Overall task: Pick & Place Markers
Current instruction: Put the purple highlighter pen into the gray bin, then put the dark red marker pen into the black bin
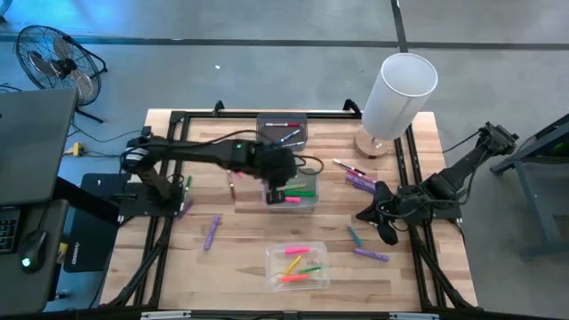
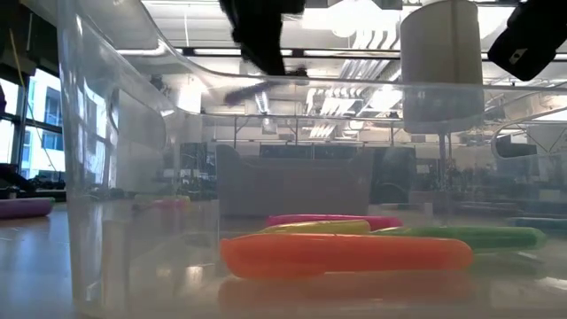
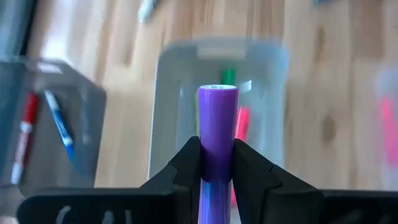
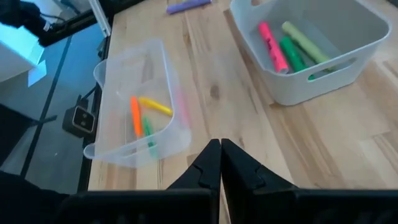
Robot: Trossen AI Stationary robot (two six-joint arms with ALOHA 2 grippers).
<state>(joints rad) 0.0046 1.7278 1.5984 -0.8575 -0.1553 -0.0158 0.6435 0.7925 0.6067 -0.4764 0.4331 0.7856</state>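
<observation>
My left gripper (image 3: 217, 163) is shut on a purple marker (image 3: 217, 118) and hangs over the pale grey bin (image 1: 310, 203) at the table's middle. That bin holds green and pink markers (image 4: 281, 51). A dark grey bin (image 1: 283, 129) behind it holds a red and a blue marker. Near the front edge, a clear bin (image 1: 298, 267) holds pink, yellow, orange and green markers. Loose purple markers (image 1: 212, 231) lie flat on the wood. My right gripper (image 4: 221, 163) is shut and empty, above the table's right side (image 1: 384, 222). My left gripper pinches the purple marker's barrel (image 3: 217, 155) between its two fingers. The marker lies across the fingers, and its flat end (image 3: 217, 90) sticks out to one side of them. The fingers slant down from the table's left side. The marker is lifted clear, above the pale grey bin.
A tall white cylinder (image 1: 400, 93) stands on a round base at the far right. More loose markers lie right of the middle bin (image 1: 358, 180) and near the right rail (image 1: 372, 255). Black frame rails (image 1: 418, 258) run along both sides of the table.
</observation>
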